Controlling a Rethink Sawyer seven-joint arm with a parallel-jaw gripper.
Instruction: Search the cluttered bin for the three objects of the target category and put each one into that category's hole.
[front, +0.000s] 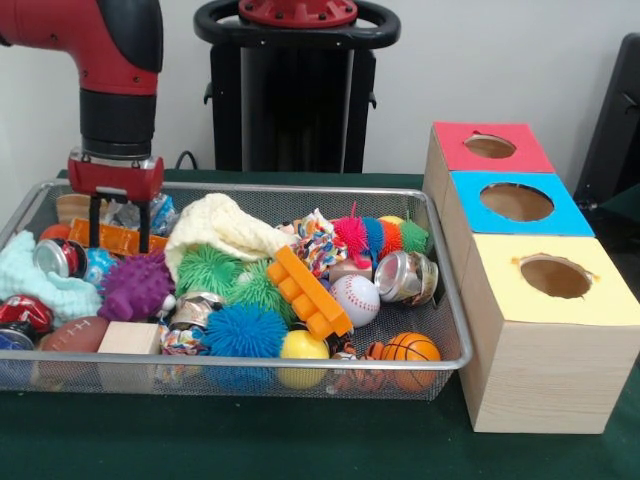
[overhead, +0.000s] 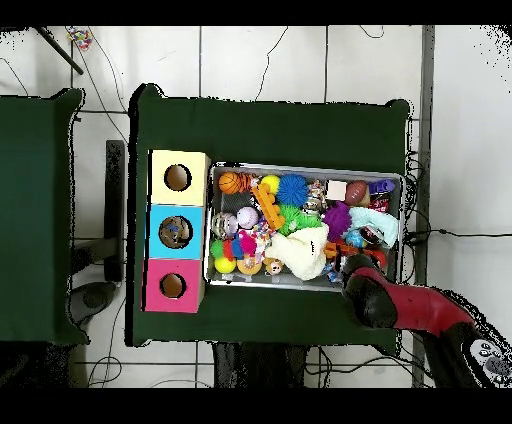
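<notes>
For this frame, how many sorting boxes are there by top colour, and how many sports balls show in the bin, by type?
Boxes with a hole in the top:
red box: 1
blue box: 1
yellow box: 1
Sports balls in the mesh bin:
baseball: 1
basketball: 1
football: 1
Total: 3 boxes, 3 sports balls, 6 things.

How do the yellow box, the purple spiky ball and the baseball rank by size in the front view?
1. yellow box
2. purple spiky ball
3. baseball
The ball and baseball look fairly close, so that order is less sure.
</notes>
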